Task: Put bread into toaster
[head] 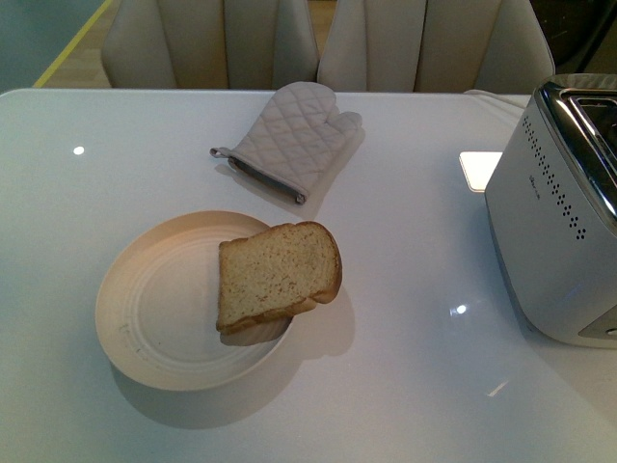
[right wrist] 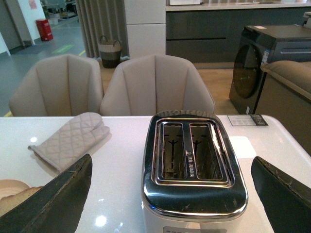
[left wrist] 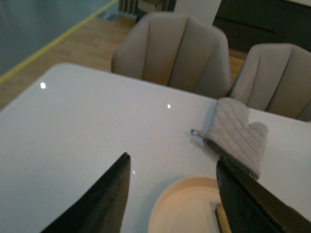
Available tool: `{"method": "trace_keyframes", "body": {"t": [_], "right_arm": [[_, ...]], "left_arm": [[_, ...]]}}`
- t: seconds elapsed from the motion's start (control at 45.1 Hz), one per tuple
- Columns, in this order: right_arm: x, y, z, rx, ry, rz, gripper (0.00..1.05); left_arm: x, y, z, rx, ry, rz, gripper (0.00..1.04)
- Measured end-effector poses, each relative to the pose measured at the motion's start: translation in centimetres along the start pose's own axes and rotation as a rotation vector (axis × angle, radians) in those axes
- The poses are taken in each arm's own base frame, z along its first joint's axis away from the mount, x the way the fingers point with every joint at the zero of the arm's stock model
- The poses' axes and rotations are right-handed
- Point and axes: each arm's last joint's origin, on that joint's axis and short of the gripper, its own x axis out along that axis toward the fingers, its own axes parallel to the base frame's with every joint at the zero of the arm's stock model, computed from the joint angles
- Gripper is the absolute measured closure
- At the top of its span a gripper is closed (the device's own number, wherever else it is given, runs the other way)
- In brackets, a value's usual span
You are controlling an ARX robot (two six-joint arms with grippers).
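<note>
Lying propped on the right rim of the plate, the bread is touched by neither arm, so nothing of the task looks done. There seems to be only one slice. The slice is tilted, with its crust end hanging past the rim toward the toaster. The toaster stands well apart, at the right edge of the worktop. An oven mitt lies flat farther back, apart from both plate and toaster.

The left pincer is partly open and closing and holds nothing. Its wrist view looks across the worktop, with the far part of the plate between its fingers and a sliver of bread at the frame edge. It hovers near the plate, but I judge it not yet placed to grip. The right pincer is spread wide and empty, and it faces the toaster from the near side. That view shows both slots plainly: chrome-rimmed, dark inside, no bread in either.

Neither arm shows in the front view. By my reading, every step is left. A pincer must close on the slice and lift it off the plate. It must then carry the slice right across the bare worktop, turn it edge-down and lower it into a slot.
</note>
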Motion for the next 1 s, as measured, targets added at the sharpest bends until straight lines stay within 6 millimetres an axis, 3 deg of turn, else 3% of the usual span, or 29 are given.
{"method": "trace_keyframes", "body": {"t": [0.266, 0.554, 0.997], "right_arm": [[0.0, 0.0, 0.0, 0.000, 0.000, 0.000, 0.09], [0.0, 0.0, 0.0, 0.000, 0.000, 0.000, 0.09], [0.0, 0.0, 0.0, 0.000, 0.000, 0.000, 0.09]], "left_arm": [[-2.0, -0.2, 1.8, 0.084, -0.061, -0.004, 1.02], [-4.1, -0.4, 3.5, 0.097, -0.088, -0.006, 1.02], [-6.4, -0.4, 3.9, 0.100, -0.082, -0.005, 1.02]]}}
